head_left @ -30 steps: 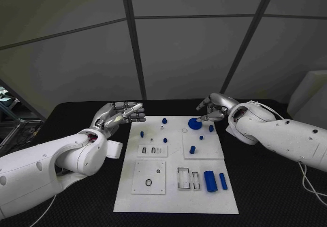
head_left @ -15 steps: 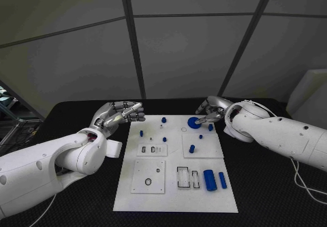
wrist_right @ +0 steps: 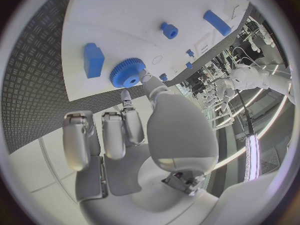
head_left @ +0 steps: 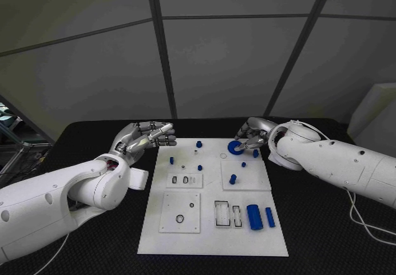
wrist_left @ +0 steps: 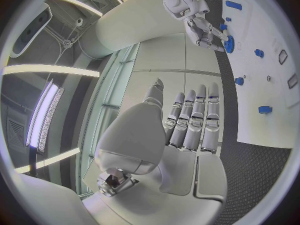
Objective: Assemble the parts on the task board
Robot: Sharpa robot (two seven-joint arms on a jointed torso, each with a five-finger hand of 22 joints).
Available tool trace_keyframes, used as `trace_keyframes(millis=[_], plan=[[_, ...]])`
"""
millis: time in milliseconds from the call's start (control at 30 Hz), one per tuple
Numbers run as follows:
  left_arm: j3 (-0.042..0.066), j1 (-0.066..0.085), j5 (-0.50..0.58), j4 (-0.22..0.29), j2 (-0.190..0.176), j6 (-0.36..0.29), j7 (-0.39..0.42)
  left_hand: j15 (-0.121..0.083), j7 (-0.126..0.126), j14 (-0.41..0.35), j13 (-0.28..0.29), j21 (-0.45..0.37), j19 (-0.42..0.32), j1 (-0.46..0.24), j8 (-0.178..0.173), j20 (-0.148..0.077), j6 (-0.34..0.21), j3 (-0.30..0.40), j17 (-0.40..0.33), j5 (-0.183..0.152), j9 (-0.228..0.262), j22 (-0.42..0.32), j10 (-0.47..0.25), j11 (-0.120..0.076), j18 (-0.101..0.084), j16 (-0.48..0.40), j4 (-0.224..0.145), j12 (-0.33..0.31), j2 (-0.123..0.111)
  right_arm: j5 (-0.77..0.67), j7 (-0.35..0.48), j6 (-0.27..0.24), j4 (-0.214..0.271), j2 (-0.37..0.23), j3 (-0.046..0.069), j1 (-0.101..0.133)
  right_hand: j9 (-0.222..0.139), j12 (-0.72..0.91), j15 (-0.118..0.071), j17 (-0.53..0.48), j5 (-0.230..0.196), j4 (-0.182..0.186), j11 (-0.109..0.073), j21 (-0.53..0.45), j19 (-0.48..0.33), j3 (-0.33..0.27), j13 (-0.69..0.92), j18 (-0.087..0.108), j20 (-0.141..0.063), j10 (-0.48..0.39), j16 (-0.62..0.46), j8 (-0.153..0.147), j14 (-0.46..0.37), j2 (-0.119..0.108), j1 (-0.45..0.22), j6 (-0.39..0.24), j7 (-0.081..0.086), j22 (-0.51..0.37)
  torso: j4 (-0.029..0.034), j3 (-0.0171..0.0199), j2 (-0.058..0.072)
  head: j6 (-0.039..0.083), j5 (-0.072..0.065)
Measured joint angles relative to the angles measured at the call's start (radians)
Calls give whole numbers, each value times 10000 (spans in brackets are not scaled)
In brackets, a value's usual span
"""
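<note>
The white task board (head_left: 210, 238) lies in the middle of the black table. A blue gear (head_left: 235, 148) sits at the board's far right part. My right hand (head_left: 252, 134) reaches over it and pinches its rim between the thumb and a finger; in the right wrist view the fingertips (wrist_right: 145, 78) touch the gear (wrist_right: 128, 72). Beside the gear stands a blue block (wrist_right: 94, 60). My left hand (head_left: 147, 137) hovers off the board's far left corner, its fingers (wrist_left: 194, 120) stretched side by side with nothing in them. The left wrist view shows the gear (wrist_left: 229, 44) under the right hand (wrist_left: 201, 26).
Several small blue pegs stand on the board's far half, among them a far peg (head_left: 199, 145) and another in the middle (head_left: 233, 180). Two blue cylinders (head_left: 254, 218) lie near the right edge, beside empty slots. A black ring (head_left: 180, 220) lies on the near left plate.
My right hand has drawn slightly left and down, closing in on the gear, which has hardly shifted. The left hand has stayed where it was.
</note>
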Motion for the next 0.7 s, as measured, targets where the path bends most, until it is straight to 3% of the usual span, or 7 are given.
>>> trace_keyframes(millis=[467,700], plan=[[0,0,0,-8,1,24,-12,0,0,0,0,0,0,0,0,0,0,0,0,0,0,1,0,0,0,2,0,0,0,-194,-45,305,-295,148,11,4,4,119,0,-1,72,51,-33,40,0,8,-1,3,0,32,0,0,0,75,74,8,6,-1,-8,6,-3,-30,5],[0,0,0,-20,4,31,-17,0,0,0,0,0,0,0,0,0,0,0,0,0,1,2,0,0,0,2,0,0,0,-260,-44,363,-333,216,28,22,48,354,-1,-2,99,-42,-69,40,0,267,-1,3,0,68,41,157,0,297,293,640,-56,-1,-11,9,-3,-48,26]])
